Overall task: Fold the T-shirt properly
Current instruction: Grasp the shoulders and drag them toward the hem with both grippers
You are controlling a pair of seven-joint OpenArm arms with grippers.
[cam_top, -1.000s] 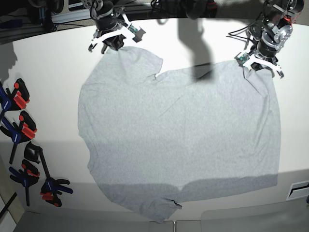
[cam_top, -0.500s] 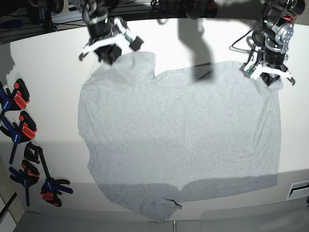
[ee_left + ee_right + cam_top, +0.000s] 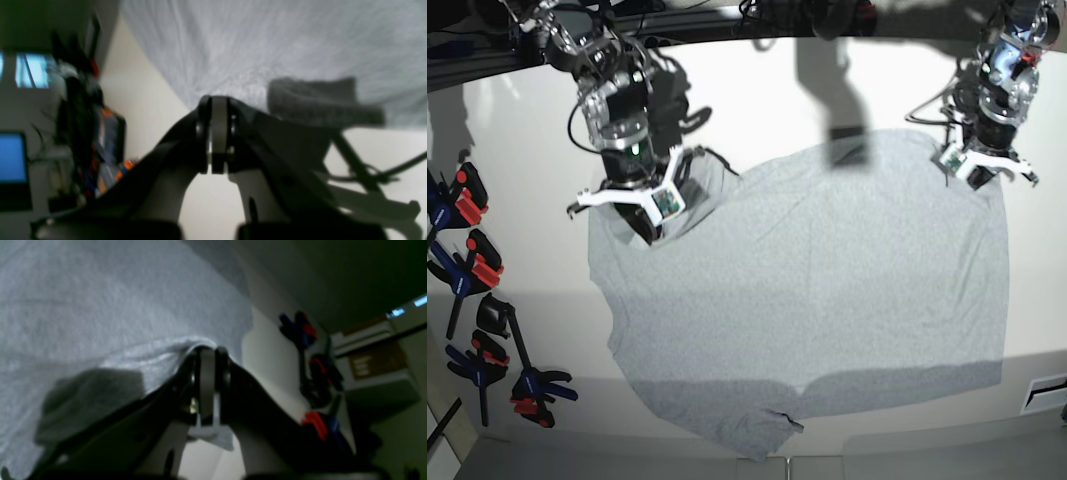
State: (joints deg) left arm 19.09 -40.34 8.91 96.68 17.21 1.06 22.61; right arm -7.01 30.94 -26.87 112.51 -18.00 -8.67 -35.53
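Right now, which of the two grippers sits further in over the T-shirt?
The right gripper, on the base view's left: its fingers pinch cloth pulled inward over the T-shirt. The left gripper holds the far corner.

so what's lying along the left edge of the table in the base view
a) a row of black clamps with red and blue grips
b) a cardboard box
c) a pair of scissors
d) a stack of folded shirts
a: the clamps, black with red and blue grips, lie in a line down the left edge of the table, beside the spread T-shirt and apart from it.
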